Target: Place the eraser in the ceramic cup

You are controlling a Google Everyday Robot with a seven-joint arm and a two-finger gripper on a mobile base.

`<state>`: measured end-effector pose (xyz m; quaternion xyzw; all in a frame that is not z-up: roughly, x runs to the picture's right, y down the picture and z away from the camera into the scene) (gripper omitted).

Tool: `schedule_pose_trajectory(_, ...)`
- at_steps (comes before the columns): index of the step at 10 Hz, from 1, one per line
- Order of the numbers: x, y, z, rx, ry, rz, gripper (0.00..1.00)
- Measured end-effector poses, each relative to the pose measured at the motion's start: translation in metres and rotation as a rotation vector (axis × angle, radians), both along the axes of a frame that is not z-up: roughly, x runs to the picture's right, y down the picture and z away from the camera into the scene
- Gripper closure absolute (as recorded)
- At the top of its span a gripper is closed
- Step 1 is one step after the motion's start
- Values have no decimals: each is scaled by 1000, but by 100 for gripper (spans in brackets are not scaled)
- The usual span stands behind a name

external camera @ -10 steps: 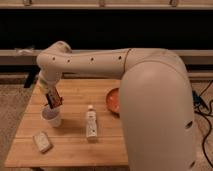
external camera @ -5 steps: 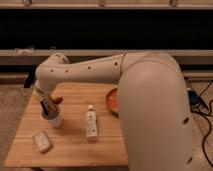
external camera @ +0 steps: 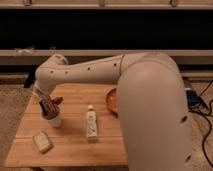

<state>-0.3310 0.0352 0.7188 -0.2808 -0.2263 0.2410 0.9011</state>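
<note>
The white ceramic cup stands upright on the left part of the wooden table. My gripper slants over the cup's mouth, at the end of the white arm that reaches in from the right. It is shut on the eraser, a dark bar with reddish-orange edges. The eraser's lower end dips into the cup's mouth, and its upper part is hidden by the gripper.
A small dark red lump lies just behind the cup. A pale beige block lies at the front left. A small white bottle lies in the middle. An orange bowl sits at the right, partly hidden by my arm.
My gripper has moved down and slightly left with the eraser, from above the cup to its mouth. The other things have not moved.
</note>
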Motion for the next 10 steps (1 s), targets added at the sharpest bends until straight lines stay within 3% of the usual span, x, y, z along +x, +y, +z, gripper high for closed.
schedule_pose_trajectory(6,-4,13,9,-22,2,-4,26)
schedule_pose_trajectory(7,-4,15,11,-26,6,-1,21)
schedule_pose_trajectory(10,-1,15,15,-29,17,9,20)
